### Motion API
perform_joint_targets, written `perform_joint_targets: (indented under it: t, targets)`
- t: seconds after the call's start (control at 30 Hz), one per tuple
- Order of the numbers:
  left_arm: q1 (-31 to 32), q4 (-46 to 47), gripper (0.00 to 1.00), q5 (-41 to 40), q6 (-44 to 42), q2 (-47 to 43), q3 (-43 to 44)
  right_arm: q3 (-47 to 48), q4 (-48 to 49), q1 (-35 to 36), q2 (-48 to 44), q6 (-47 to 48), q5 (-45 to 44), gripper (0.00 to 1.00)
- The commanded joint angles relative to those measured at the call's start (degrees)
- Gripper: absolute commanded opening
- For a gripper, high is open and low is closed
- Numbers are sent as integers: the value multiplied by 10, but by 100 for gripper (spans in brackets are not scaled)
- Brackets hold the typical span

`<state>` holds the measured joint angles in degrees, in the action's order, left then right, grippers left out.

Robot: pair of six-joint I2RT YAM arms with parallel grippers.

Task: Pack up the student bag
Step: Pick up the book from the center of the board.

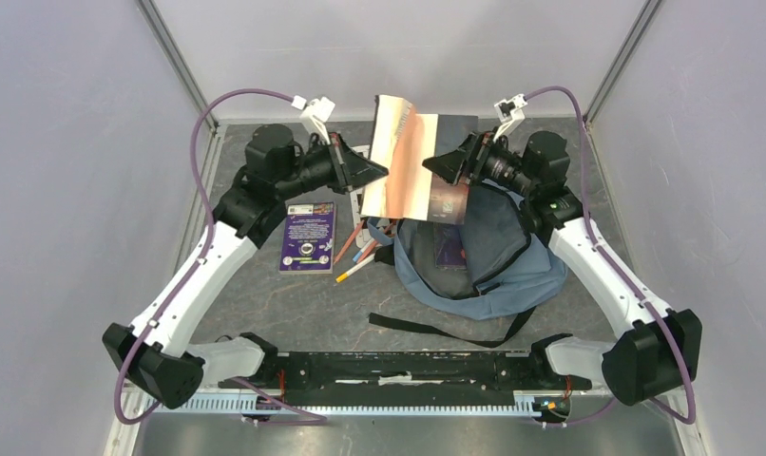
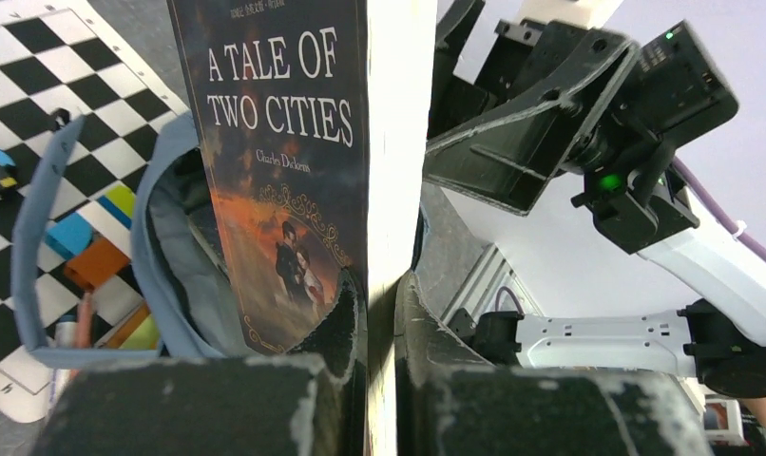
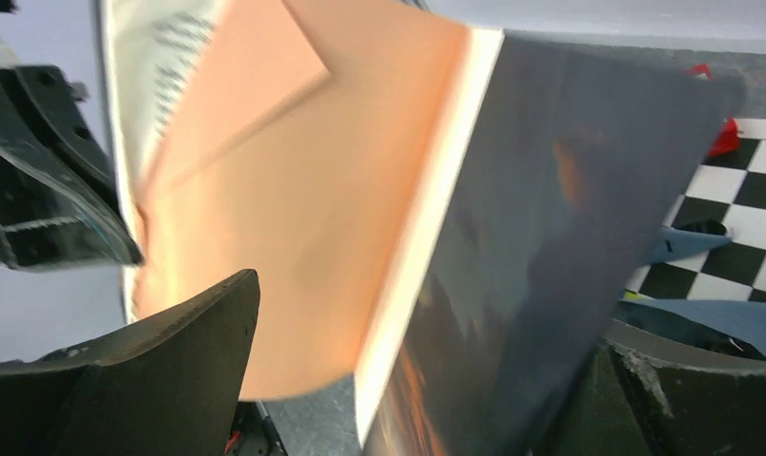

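Observation:
The student bag point(image 1: 488, 256), blue-grey with black straps, lies on the table with its mouth open toward the middle. Above that mouth a paperback, "A Tale of Two Cities" point(image 2: 284, 171), is held roughly flat in the air, its back cover fanned open point(image 1: 412, 157). My left gripper point(image 2: 384, 294) is shut on the book's page edge from the left point(image 1: 365, 171). My right gripper point(image 1: 444, 166) stands wide open on the book's other side, and the book point(image 3: 550, 237) sits between its spread fingers point(image 3: 170, 361) with a gap to the left one. The bag's rim point(image 2: 161, 237) shows below the book.
A purple booklet point(image 1: 307, 237) lies flat left of the bag, with pencils and pens point(image 1: 360, 255) scattered beside the bag's mouth. A checkered board point(image 2: 66, 85) lies behind, partly under the bag. A black strap point(image 1: 436, 331) trails toward the arm bases.

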<state>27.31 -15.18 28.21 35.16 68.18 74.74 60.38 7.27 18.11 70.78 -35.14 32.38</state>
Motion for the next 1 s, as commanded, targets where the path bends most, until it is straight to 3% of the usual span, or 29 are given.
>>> perform_joint_targets:
  t: [0.0,0.2,0.33,0.5,0.73,0.97]
  targets:
    - [33,127,2,-32,20,-2,37,38,56,2,-3,-44,28,98]
    - [81,113,2,-85,1,16,42,31,56,3,-10,-106,3,98]
    - [162,35,2,-208,-46,43,93,69,5,11,5,-107,-14,98]
    - [205,1,2,-304,-54,60,100,82,-17,13,6,-129,-21,98]
    - [252,-21,2,-341,-74,100,132,89,-51,27,7,-131,-33,98]
    - [287,-42,2,-381,-107,142,178,126,-176,52,26,-70,-105,96]
